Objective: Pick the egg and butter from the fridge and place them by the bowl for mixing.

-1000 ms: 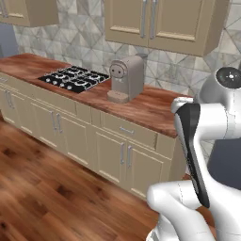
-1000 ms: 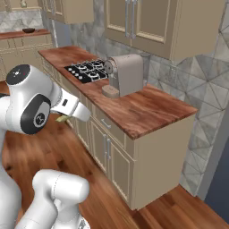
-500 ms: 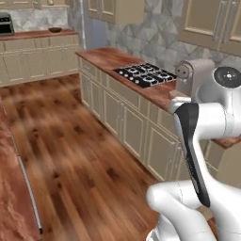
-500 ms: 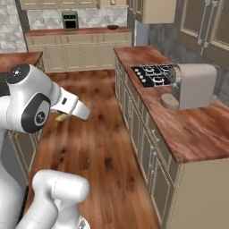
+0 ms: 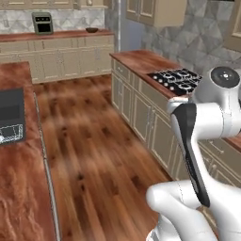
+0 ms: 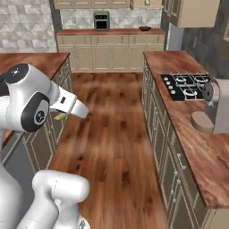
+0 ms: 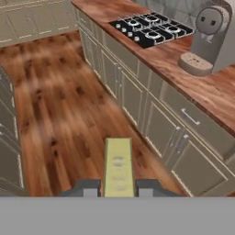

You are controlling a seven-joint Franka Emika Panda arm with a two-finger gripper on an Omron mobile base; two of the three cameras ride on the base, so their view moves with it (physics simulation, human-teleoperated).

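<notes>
Tool [image 7: 118,186] clamps butter [image 7: 118,166]

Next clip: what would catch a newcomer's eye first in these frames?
First, the pale yellow butter sticking out between the shut gripper, held above the wood floor in the hand view. Next, the white arm filling the right of the left base view. Then the black stovetop and grey coffee machine on the wood counter along the right.
</notes>
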